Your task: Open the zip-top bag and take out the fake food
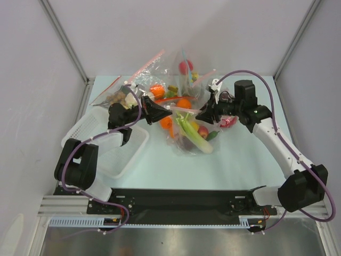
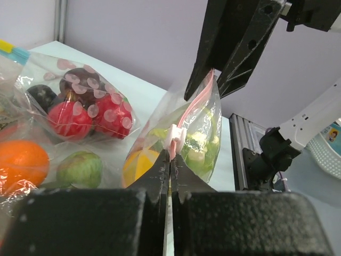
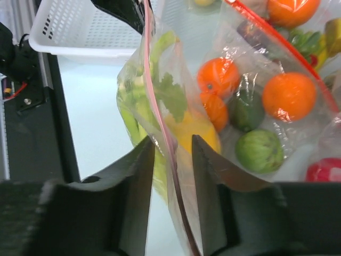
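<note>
Mid-table, large clear crinkly zip-top bag (image 1: 180,118) of small plastic toy produce (image 1: 194,136) stands mouth-up. Left gripper (image 2: 170,160) clamped on white zip slider (image 2: 176,137); right gripper (image 3: 173,140) jaws apart astride pale pink zip strip (image 3: 160,114). Right should pinch strip firmly before left drags slider straight.

Top cam high at near edge, looks down on table (image 1: 240,157); wrist cams close, opposed, share zip-top bag (image 2: 198,128).

Pale table (image 1: 242,157) (small bags (image 1: 160,88), white basket (image 1: 128,154))
</note>
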`<action>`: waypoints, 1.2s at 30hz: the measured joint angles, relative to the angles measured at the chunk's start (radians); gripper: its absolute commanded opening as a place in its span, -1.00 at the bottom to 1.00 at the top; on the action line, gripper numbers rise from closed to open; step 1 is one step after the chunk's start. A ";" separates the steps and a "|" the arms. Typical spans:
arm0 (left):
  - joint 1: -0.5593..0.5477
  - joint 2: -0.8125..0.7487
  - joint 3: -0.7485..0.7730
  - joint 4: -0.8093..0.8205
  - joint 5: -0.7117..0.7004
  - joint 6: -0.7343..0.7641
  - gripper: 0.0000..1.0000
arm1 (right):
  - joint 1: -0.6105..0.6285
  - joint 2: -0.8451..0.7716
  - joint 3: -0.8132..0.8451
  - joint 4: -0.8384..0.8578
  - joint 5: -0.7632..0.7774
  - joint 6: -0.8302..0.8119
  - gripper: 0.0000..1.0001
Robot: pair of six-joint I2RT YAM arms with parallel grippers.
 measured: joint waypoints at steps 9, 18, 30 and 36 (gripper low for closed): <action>-0.035 -0.032 0.077 -0.208 0.051 0.111 -0.99 | 0.011 -0.081 0.026 0.006 0.014 0.009 0.21; -0.092 -0.105 0.173 -0.540 0.064 0.338 -0.99 | 0.119 0.005 0.212 0.011 0.011 -0.035 0.10; -0.106 -0.109 0.194 -0.660 0.071 0.425 -0.99 | 0.179 0.142 0.282 -0.044 0.006 -0.066 -0.09; -0.109 -0.109 0.198 -0.690 0.070 0.446 -0.99 | 0.192 0.159 0.304 -0.068 0.004 -0.066 -0.17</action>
